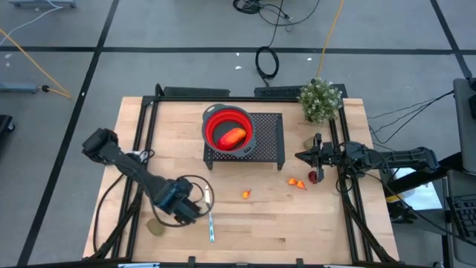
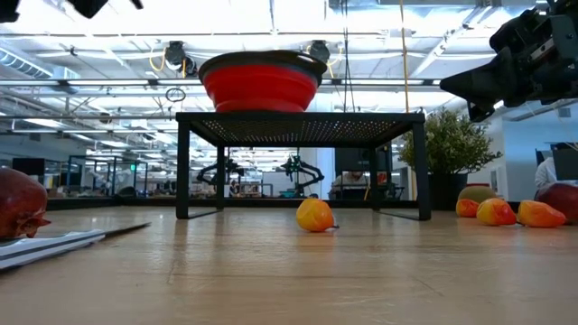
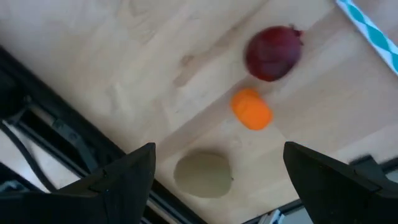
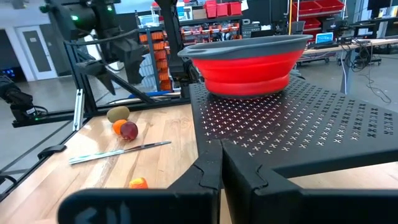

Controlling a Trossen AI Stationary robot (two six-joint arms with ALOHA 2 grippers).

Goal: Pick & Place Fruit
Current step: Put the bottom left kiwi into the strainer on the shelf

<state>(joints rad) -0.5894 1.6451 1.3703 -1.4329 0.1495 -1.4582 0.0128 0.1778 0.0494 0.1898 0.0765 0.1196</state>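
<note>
The left gripper (image 1: 195, 211) is held over the near left part of the table (image 1: 297, 223), its fingers (image 3: 124, 180) spread wide with nothing between them; directly beneath it, in the left wrist view, three fruit pieces are seen lying on the table: a brown-green kiwi-like piece (image 3: 202, 176), a small orange piece (image 3: 252, 109) just beside it, and a dark red piece (image 3: 272, 53) next to that; a silver knife (image 1: 211, 227) is laid just beside this group.

A further small orange fruit (image 1: 245, 194) is located alone near the table's middle; two more orange pieces (image 1: 297, 182) and a dark red one (image 1: 313, 177) are grouped toward the right side.

The right gripper (image 1: 303, 156) is positioned at the right edge of the black perforated stand (image 1: 268, 138), its fingers pressed together and holding nothing.

The red collapsible bowl (image 1: 227, 126) is seated on the stand at the far middle of the table; the larger red-orange oval fruit (image 1: 233, 136) is contained in it; a potted plant (image 1: 320, 100) is placed at the far right corner.
</note>
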